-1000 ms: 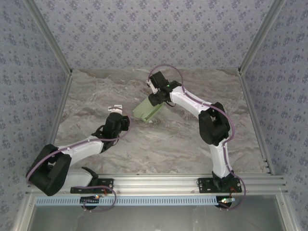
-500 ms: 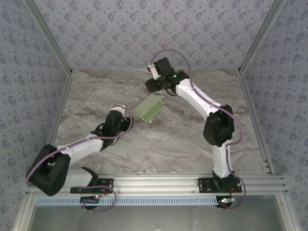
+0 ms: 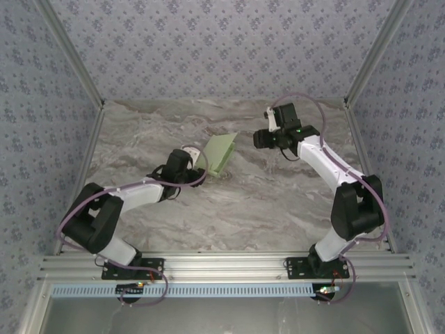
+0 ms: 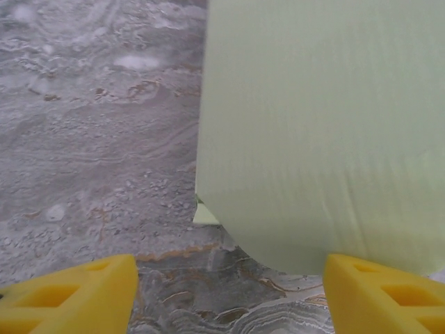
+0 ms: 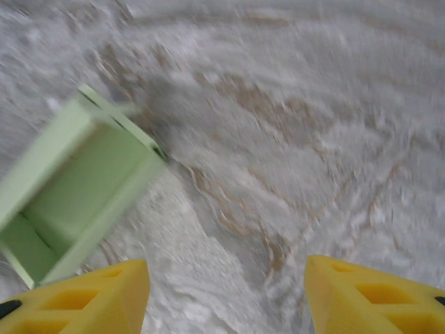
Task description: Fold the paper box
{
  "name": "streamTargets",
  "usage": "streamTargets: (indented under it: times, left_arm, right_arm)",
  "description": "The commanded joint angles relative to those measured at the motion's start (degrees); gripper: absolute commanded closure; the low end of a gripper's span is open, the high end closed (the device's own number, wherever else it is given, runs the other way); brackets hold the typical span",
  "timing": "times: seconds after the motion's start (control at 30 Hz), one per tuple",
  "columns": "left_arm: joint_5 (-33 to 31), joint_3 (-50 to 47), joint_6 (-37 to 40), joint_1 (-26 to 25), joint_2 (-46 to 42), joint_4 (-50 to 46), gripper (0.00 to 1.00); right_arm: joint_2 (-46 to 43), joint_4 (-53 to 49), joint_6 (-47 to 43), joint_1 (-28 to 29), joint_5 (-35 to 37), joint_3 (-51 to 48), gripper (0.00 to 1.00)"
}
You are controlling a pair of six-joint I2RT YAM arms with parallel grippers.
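Top external view first: the paper box (image 3: 218,153) sits in the far half of the surface (image 3: 278,202), about midway between its left and right edges, tipped up so one broad pale green panel faces the camera. The left gripper (image 3: 197,157) is right up against the box's near left side. The right gripper (image 3: 259,139) is well apart from it, out toward the far right corner. Down to the left wrist: the two yellow fingers (image 4: 69,296) stand wide with nothing pinched. The box's flat panel rises just beyond them, its lower edge close to the right-hand fingertip; whether it touches, I can't say. To me that reads as an arm lined up to steady or nudge the panel rather than grab it. Over to the right wrist, a blurred picture: jaws wide there too, bare marbling between them. The box is off to the left, showing its hollow inside, with walls standing on every side I can make out. My call is that the shape is largely made and the right arm stands off to leave room. The surface is a grey and brown marbled sheet. Walls (image 3: 208,49) papered blue-grey with a small flower print close in three sides, metal posts run up the corners, and a metal rail (image 3: 229,264) carries both arm bases along the near edge.
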Motion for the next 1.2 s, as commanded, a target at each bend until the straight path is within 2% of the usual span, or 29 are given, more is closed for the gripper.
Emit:
streamTargets:
  times: [0.0,0.2,0.33,0.43,0.57,0.73,0.9,1.07,1.17]
  left_arm:
    - [-2.6,3.2,3.3,-1.5,1.8,-1.6,0.29]
    - [-4.2,0.3,2.2,-2.1,-4.7,-2.6,0.29]
    - [-1.1,-2.9,2.4,-4.3,-10.5,-1.8,0.29]
    - [-4.0,-0.5,3.8,-8.5,-11.2,-2.8,0.29]
    - [-9.5,5.9,4.2,-10.6,-8.6,-6.7,0.29]
    - [-12.6,5.4,0.9,-8.6,-10.4,-6.5,0.29]
    - [-9.5,4.9,-3.1,-5.4,-12.7,-9.2,0.29]
    - [-5.4,5.0,-4.0,-3.7,-14.3,-10.6,0.26]
    - [-5.0,4.7,-3.7,-3.0,-15.0,-10.7,0.24]
  right_arm:
    - [-0.2,2.5,1.7,0.6,-3.1,-1.2,0.37]
    - [2.3,2.0,1.4,0.5,-4.5,-1.0,0.38]
    - [3.6,1.9,1.4,0.6,-4.8,-1.5,0.39]
    - [3.9,2.6,1.8,0.4,-5.0,-1.6,0.39]
    - [6.8,6.8,4.4,0.6,-12.1,-1.0,0.41]
    - [12.6,7.2,4.2,1.3,-14.6,3.8,0.46]
    - [13.9,7.4,2.4,4.7,-17.5,4.5,0.5]
    - [13.1,9.5,3.0,8.1,-19.1,2.5,0.53]
    - [12.2,10.1,3.3,10.2,-19.0,1.4,0.54]
